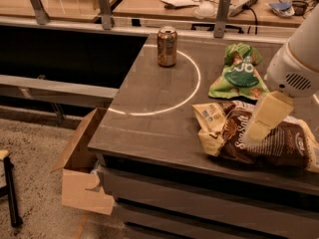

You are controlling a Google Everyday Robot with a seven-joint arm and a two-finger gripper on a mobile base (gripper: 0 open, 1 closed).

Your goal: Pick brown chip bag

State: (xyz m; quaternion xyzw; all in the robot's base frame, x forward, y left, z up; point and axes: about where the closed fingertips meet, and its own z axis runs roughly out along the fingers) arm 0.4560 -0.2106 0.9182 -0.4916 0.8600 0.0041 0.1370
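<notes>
A dark table fills most of what I can see from here, with a thin white ring painted on its top. On the floor by its near left corner sits an open cardboard box. The robot's white arm reaches in from the right, high over the table's right side.

The brown chip bag lies flat and crumpled near the front right of the table. Its long axis runs left to right along the front edge, one pale yellow end pointing left toward the ring and the other end running out of view on the right. Behind it, toward the back of the table and just apart from it, lies the smaller green snack bag.

The gripper hangs from the arm as a cream-coloured block slanting down and to the left. Its lower end overlaps the brown bag in my view, on the left half, right beside the white script. So the bag is directly beneath the tool, not off to one side. Whether the gripper has closed on the foil or not, I cannot tell from where I stand.

A brown can stands upright at the back left, on the ring, well apart from both bags.
</notes>
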